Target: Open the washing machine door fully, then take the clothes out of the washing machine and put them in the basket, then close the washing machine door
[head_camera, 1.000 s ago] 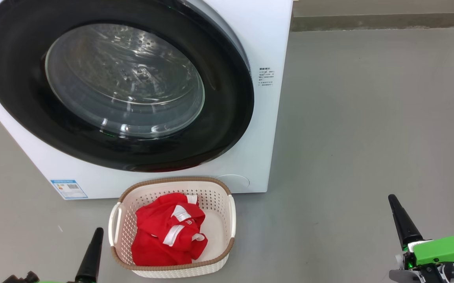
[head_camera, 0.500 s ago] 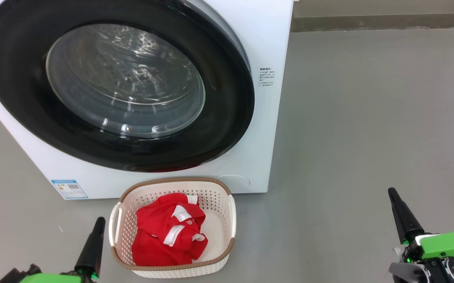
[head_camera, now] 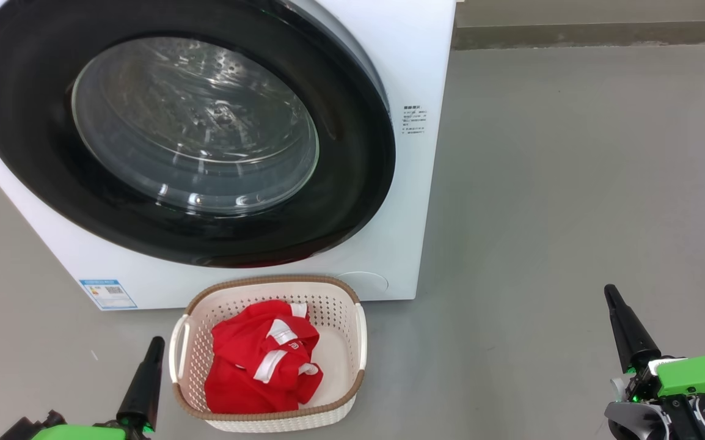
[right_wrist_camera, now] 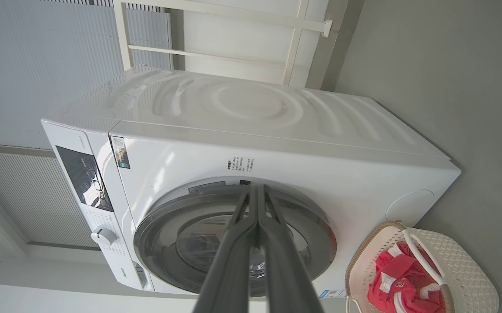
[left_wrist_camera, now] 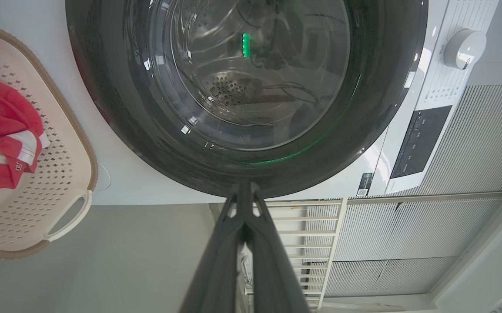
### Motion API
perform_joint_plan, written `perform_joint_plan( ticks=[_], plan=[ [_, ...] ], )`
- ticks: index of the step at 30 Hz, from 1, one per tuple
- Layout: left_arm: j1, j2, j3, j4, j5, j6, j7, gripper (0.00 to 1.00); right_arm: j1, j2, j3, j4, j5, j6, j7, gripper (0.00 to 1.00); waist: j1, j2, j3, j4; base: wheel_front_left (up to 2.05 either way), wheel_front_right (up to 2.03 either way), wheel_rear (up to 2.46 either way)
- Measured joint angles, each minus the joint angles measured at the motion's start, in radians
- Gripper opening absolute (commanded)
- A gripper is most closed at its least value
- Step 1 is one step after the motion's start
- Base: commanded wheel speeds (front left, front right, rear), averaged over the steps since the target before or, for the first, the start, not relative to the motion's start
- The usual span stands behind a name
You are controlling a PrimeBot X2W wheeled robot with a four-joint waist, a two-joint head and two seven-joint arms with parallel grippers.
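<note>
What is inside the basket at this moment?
The clothes, bright red with white trim, lie bunched in the basket, toward its left side; bare bottom shows on the right. Anything beneath the fabric is covered.

One washing machine [head_camera: 421, 201], one door [head_camera: 352, 183], one basket [head_camera: 329, 308], one heap of clothes [head_camera: 239, 370], two grippers [head_camera: 156, 340] [head_camera: 608, 289]
</note>
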Motion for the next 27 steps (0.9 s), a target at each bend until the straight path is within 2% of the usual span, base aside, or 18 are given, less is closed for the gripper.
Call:
perform_joint_plan(
  ticks=[27],
  plan=[
    [0.0, 0.0, 0.0, 0.0, 0.0, 0.0, 0.0, 0.0, 0.0, 0.0, 0.0, 0.0, 0.0, 0.0, 0.0, 0.0, 0.0, 0.0, 0.0, 0.0, 0.0, 0.0, 0.0]
  ],
)
